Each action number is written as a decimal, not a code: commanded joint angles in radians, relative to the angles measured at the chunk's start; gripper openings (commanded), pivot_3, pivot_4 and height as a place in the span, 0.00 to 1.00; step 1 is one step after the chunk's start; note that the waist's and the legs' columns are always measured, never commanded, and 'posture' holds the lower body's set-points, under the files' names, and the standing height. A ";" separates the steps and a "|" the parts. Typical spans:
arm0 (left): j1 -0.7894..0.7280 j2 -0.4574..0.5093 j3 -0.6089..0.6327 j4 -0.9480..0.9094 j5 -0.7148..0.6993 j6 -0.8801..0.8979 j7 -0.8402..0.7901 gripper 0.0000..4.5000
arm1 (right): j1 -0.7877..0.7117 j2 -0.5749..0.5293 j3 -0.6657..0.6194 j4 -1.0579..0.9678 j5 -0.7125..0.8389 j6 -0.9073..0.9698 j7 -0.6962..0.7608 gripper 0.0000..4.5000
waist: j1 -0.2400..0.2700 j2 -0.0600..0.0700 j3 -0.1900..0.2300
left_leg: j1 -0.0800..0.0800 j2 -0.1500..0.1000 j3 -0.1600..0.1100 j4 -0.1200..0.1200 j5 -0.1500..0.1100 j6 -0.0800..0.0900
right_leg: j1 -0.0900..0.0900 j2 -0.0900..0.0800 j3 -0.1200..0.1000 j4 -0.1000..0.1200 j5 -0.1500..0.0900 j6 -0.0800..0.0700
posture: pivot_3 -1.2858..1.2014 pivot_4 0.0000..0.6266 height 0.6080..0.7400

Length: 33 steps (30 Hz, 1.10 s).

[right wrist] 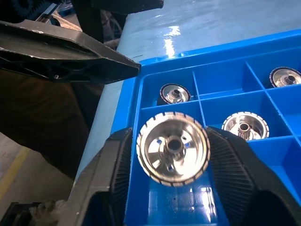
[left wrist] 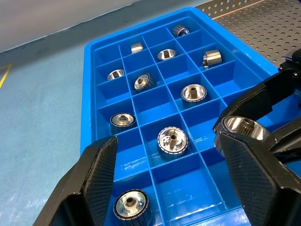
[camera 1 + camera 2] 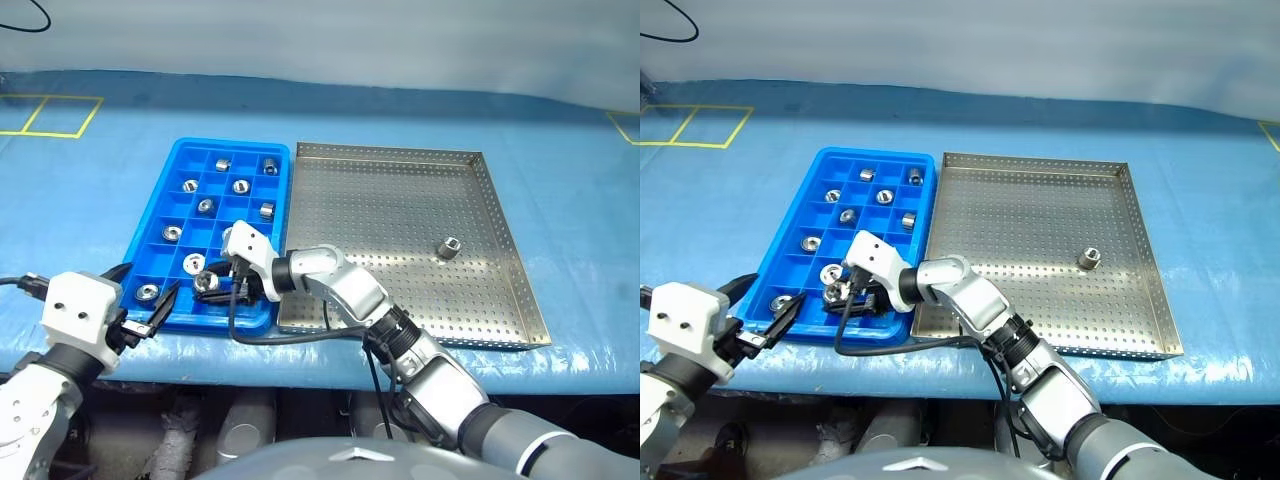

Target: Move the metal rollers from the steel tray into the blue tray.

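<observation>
You're mid-placement: your right gripper [image 3: 213,285] has a metal roller [image 1: 172,150] between its fingers over a near-row compartment of the blue tray [image 3: 160,210], lower left of frame, so let go cleanly; left gripper [image 2: 169,183] idles spread, one roller [image 3: 450,246] remains in the steel tray [image 3: 500,200]

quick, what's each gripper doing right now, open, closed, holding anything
Left gripper: open, holding nothing, hovering at the blue tray's near end.
Right gripper: fingers around a metal roller over a near compartment of that tray.
</observation>
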 commanded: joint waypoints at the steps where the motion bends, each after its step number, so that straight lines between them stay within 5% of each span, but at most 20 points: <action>1: -0.011 0.008 -0.009 -0.005 0.011 -0.015 0.010 0.83 | -0.008 0.020 -0.024 -0.037 0.010 -0.050 -0.001 0.75 | 0.000 0.000 0.000 | 0.000 0.000 0.000 0.000 0.000 0.000 | 0.000 0.000 0.000 0.000 0.000 0.000 | 0.57 0.24 1.00; 10: -0.127 0.021 -0.121 0.022 0.003 -0.006 0.018 0.83 | -0.006 -0.026 -0.155 -0.160 0.031 -0.030 -0.088 0.75 | 0.003 0.000 0.000 | 0.000 0.000 -0.001 0.000 0.000 -0.001 | 0.001 0.000 -0.001 0.000 -0.001 0.002 | 0.56 0.24 1.00; 24: -0.571 -0.062 -0.597 0.280 0.052 -0.052 0.026 0.83 | 0.238 -0.442 -0.487 -0.382 -0.138 0.103 -0.417 0.75 | -0.030 0.002 -0.002 | -0.003 -0.001 0.004 0.000 0.000 0.001 | -0.001 -0.001 0.001 -0.001 0.002 -0.002 | 0.47 0.24 1.00; 33: -0.696 -0.059 -0.755 0.404 0.099 -0.095 -0.052 0.83 | 0.297 -0.361 -0.648 -0.359 -0.040 0.139 -0.524 0.75 | -0.116 0.003 -0.002 | 0.000 0.000 0.012 0.002 -0.001 0.003 | 0.000 0.002 0.009 0.000 0.003 0.005 | 0.44 0.24 1.00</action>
